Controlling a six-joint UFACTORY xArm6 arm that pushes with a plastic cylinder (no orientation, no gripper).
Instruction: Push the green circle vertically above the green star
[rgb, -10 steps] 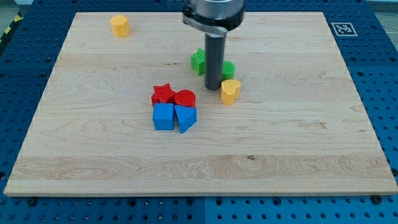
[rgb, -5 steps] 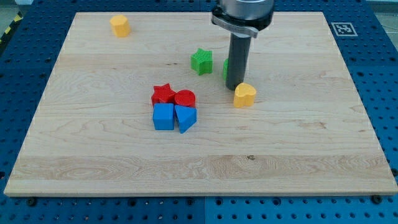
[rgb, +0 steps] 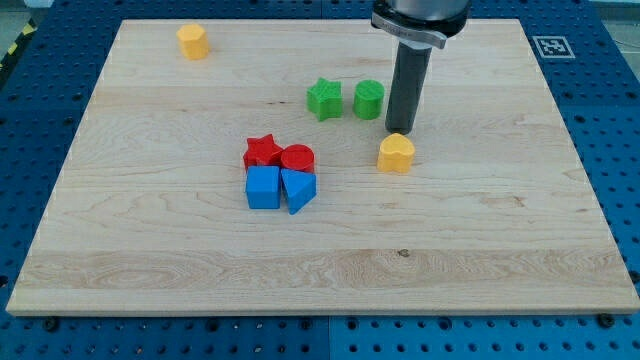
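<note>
The green circle (rgb: 369, 99) stands on the wooden board, just right of the green star (rgb: 323, 99), the two level with each other and a small gap between them. My tip (rgb: 399, 130) is down on the board, just right of and a little below the green circle. It is just behind a yellow heart-like block (rgb: 396, 154).
A red star (rgb: 262, 151), a red circle (rgb: 297, 158), a blue square (rgb: 263, 187) and a blue triangle (rgb: 298, 189) sit clustered left of centre. A yellow block (rgb: 192, 42) is near the board's top left. The board's right edge (rgb: 575, 150) is far off.
My tip has moved right, from between the two green blocks to the right of the green circle. The yellow heart shifted right a little. The green circle is now uncovered.
</note>
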